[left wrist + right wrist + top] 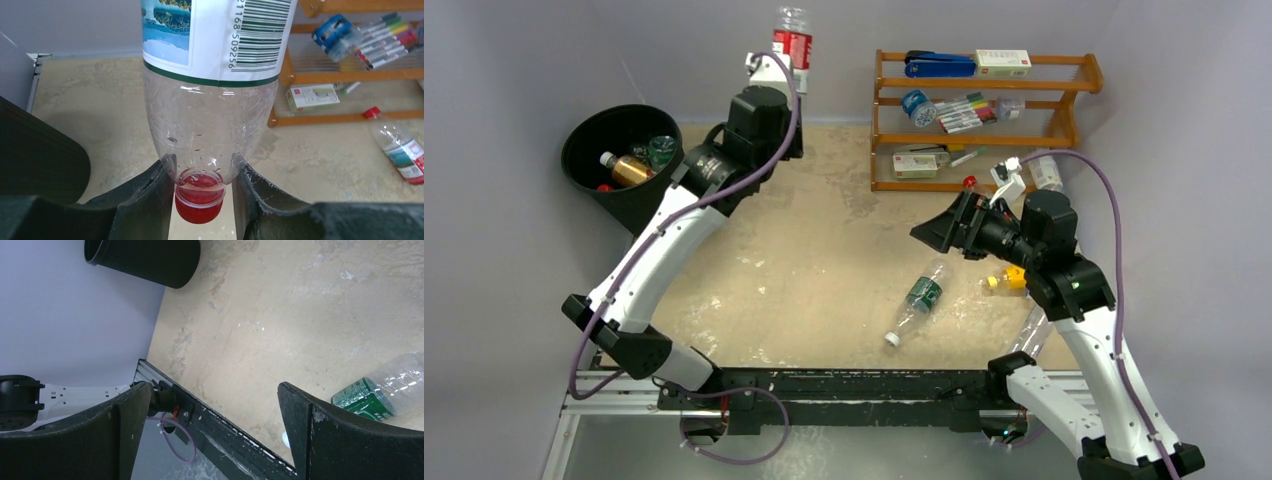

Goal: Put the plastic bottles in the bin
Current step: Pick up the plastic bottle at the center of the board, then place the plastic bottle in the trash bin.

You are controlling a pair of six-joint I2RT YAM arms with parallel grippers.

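Observation:
My left gripper (202, 182) is shut on the neck of a clear bottle (212, 100) with a red cap (199, 205) and a white label. It holds the bottle (792, 38) raised at the back of the table, to the right of the black bin (584, 150). The bin holds an amber bottle (629, 168) and a green-tinted one (661, 150). My right gripper (934, 228) is open and empty above the table's right half, with nothing between its fingers in the right wrist view (215, 386). A green-labelled bottle (919, 300) lies below it and also shows in the right wrist view (385, 390).
The orange wooden rack (984, 135) with markers and boxes stands at the back right. A red-capped bottle (400, 147) lies in front of it. A yellow bottle (1007, 280) and a clear one (1032, 330) lie beside my right arm. Another bottle (1044, 170) lies right of the rack.

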